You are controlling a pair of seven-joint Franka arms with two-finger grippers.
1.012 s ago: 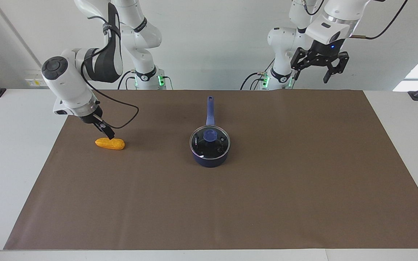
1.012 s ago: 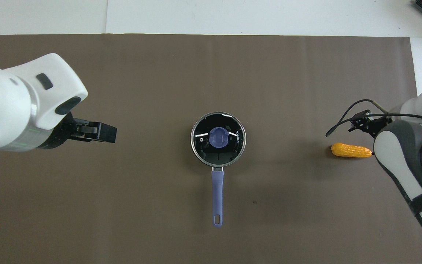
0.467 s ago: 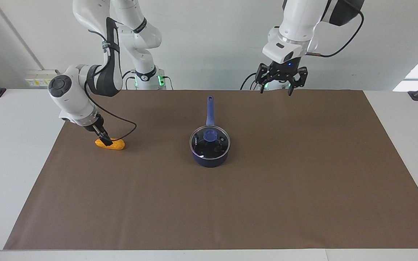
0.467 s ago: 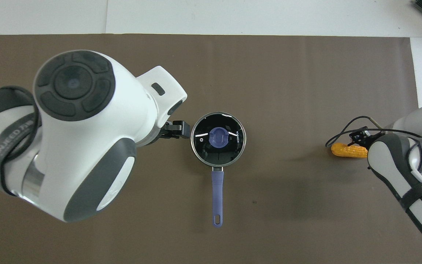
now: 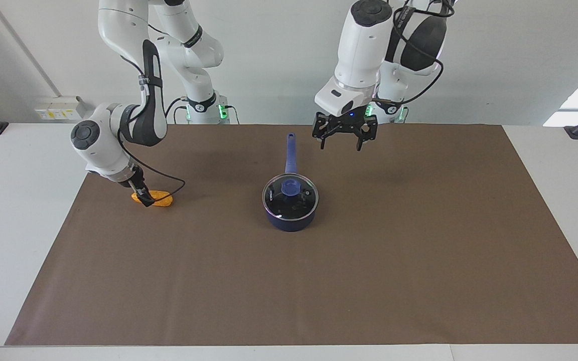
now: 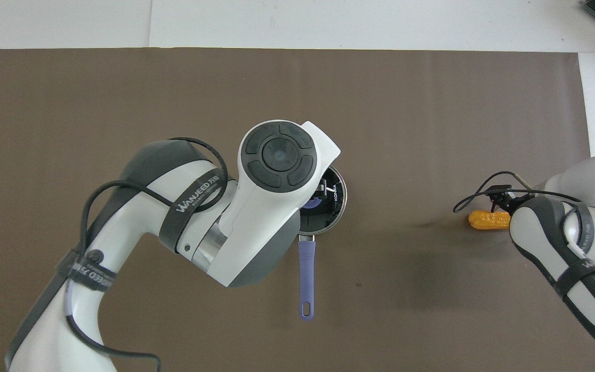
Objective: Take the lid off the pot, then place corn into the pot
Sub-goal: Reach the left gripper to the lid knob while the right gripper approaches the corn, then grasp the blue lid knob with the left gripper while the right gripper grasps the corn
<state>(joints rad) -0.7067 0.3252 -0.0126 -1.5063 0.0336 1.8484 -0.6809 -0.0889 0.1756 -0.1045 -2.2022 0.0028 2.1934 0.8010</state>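
- Brown rectangular mat point(image 5: 319, 281) covered the table.
- Small navy-blue saucepan, the pot point(image 5: 289, 220), sat mid-mat, handle toward the robots; the round glass lid with blue knob point(image 5: 290, 187) was on it.
- Left gripper point(image 5: 343, 143) hung above the pot, fingers spread, grasping nothing.
- Stubby orange-yellow corn cob point(image 5: 161, 199) lay toward the right arm's end.
- Right gripper point(image 5: 142, 196) was down at the cob, unclenched.
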